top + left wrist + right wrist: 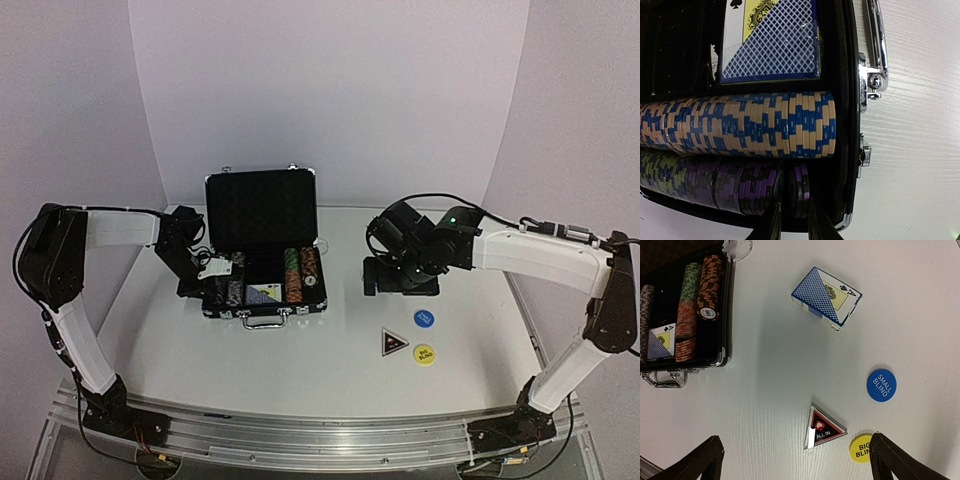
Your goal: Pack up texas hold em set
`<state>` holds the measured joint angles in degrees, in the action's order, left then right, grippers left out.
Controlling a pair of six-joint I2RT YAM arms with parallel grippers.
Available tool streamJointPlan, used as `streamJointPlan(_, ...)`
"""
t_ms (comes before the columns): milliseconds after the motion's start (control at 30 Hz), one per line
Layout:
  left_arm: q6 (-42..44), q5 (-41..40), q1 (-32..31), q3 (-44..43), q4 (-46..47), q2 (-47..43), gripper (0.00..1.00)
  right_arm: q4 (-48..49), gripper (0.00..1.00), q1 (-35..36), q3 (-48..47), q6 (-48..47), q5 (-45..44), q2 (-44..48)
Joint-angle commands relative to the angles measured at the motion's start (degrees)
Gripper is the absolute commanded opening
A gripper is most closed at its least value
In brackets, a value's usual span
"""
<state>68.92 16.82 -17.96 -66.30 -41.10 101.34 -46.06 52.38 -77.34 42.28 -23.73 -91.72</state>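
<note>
Close under its own wrist camera, the left pincer point(794, 205) straddles a few purple chips point(801, 187) at the handle end of the purple row point(715, 185), beside the blue-and-tan row point(740, 125); its jaws stand a little apart, and whether they press on those chips cannot be told; the black case point(262, 205) sits open on the white surface point(300, 380), lid upright, with one blue card deck point(772, 45) inside, next to the green chip row point(690, 280) and the orange chip row point(711, 282); the right pincer point(795, 439) hangs spread wide and empty above the loose pieces; a second deck point(826, 297), the blue button point(881, 385), the yellow button point(859, 449) and the triangular marker point(824, 427) lie on the surface outside the case, to its right
</note>
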Motion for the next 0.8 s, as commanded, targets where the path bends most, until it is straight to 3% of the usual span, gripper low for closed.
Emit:
streamJointPlan(0,-0.35,2.32,-0.02,-4.30,-3.52,-1.24,0.18,-0.84,0.98,-0.26,-0.88,0.33,0.32,1.10)
streamJointPlan(333,2.29,4.87,0.09,-4.89,-8.95,-4.92,0.14,-0.83,0.98,-0.26,-0.94,-0.41,0.79,1.14)
streamJointPlan(500,2.40,7.75,0.10,-6.07,-10.59,-7.84,0.19,-0.82,0.98,-0.24,-1.02,-1.06,1.03,0.74)
streamJointPlan(567,1.66,8.20,0.06,-7.25,-10.90,-8.50,0.29,-0.79,0.98,-0.29,-0.94,-1.27,1.08,0.76)
streamJointPlan(700,-2.84,7.74,0.51,-8.74,-7.11,-9.96,0.96,-0.79,0.98,-0.27,-0.40,-1.83,1.12,0.79)
streamJointPlan(767,-7.95,6.36,1.17,-8.51,0.31,-11.08,0.99,-0.80,0.98,-0.25,-0.14,-2.16,1.18,0.80)
